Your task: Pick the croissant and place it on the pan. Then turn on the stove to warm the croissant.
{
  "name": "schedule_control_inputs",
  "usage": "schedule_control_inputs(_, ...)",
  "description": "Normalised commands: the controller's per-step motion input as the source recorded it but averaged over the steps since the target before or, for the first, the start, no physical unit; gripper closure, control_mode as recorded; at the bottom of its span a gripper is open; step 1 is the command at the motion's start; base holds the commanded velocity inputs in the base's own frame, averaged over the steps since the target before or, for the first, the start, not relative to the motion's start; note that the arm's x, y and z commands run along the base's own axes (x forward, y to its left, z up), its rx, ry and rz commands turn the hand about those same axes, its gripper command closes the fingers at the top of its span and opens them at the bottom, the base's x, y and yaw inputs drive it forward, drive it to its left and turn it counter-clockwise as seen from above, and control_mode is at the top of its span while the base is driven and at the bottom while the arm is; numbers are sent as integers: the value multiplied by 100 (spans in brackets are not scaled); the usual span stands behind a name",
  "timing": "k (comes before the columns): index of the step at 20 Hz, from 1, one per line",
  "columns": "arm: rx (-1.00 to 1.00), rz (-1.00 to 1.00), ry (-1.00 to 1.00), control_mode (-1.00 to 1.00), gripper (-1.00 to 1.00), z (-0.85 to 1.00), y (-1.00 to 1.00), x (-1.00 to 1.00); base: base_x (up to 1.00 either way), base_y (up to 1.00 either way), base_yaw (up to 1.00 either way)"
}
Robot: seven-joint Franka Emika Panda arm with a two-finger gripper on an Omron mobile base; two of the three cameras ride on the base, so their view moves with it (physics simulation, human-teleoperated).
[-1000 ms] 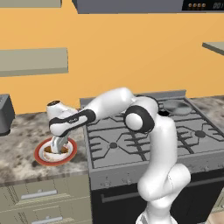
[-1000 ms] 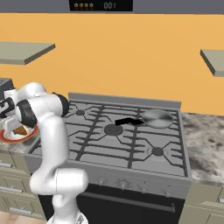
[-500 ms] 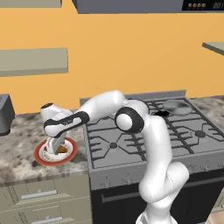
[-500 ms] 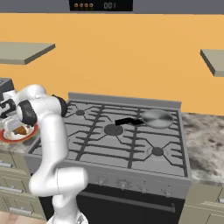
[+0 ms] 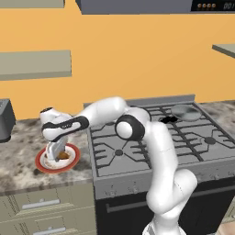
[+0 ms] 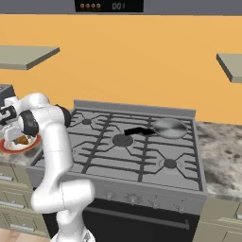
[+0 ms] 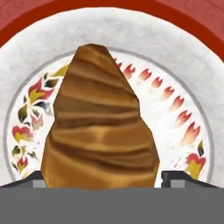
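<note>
The croissant (image 7: 100, 127), golden-brown, lies on a red-rimmed white plate (image 7: 192, 26) on the counter left of the stove (image 5: 151, 137). My gripper (image 7: 107, 178) reaches straight down over it, open, with one dark fingertip (image 7: 37, 180) on each side of the pastry and a thin gap still showing on the right. From the left base view the gripper (image 5: 56, 155) stands on the plate (image 5: 42, 163), the croissant (image 5: 64, 156) peeking out beside it. The grey pan (image 5: 186, 111) sits on the stove's far right burner, its black handle pointing left.
A dark appliance (image 5: 3, 120) stands at the counter's far left. Drawers run below the counter edge. In the right base view the plate (image 6: 10, 147), the stove (image 6: 118, 160), the pan (image 6: 169, 127) and marble counter (image 6: 220, 156) to the stove's right show.
The hand has shifted left over the plate, and the fingers have drawn in slightly toward the croissant. Pan and plate have stayed put.
</note>
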Motion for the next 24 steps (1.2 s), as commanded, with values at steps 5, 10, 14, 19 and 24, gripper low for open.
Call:
schedule_control_inputs(5,0,0,5,-100,100,-31,3,3,0,0,0)
schedule_control_inputs(10,0,0,-10,-100,100,-5,-4,-30,0,0,0)
schedule_control_inputs(14,0,0,-38,-100,100,10,-19,-80,0,0,0)
schedule_control_inputs(19,2,-1,-49,-100,100,50,-59,-70,0,0,0)
schedule_control_inputs(24,7,-11,-32,-100,100,99,-65,-19,0,0,0)
